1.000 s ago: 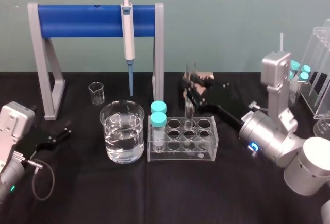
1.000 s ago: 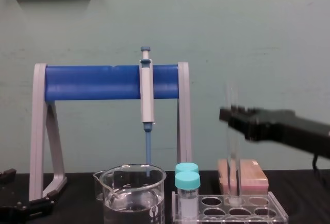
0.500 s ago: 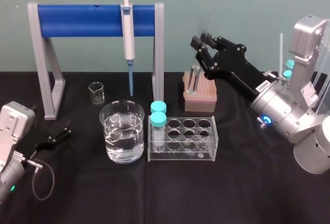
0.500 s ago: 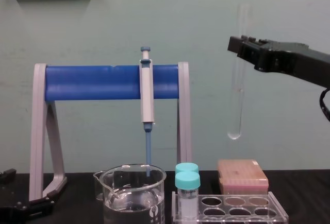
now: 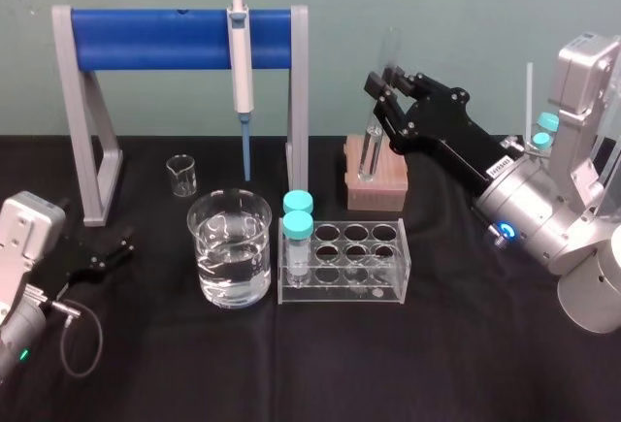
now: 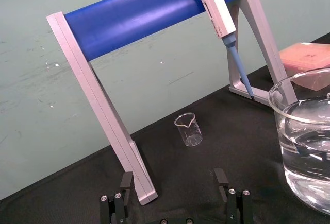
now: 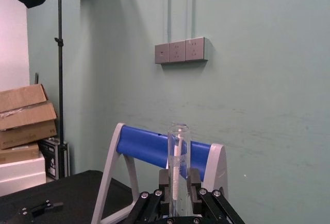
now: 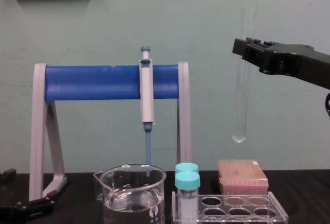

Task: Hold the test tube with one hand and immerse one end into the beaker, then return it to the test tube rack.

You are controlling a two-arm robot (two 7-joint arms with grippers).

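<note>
My right gripper is shut on the upper part of the test tube, a long clear glass tube hanging upright in the air. In the chest view the test tube hangs from the right gripper, with its round bottom well above the test tube rack and the pink box. The right wrist view shows the tube between the two fingers. The beaker, half full of water, stands left of the clear rack. At the table's left, my left gripper rests open.
Two teal-capped vials stand in the rack's left holes. A pipette hangs from the blue stand behind the beaker. A small beaker sits at the back left and a pink box behind the rack. A clear holder with vials stands far right.
My right gripper lifted the test tube out of the rack's back row and high above the table. Over the last half second it drifted slightly right. The left arm stayed still.
</note>
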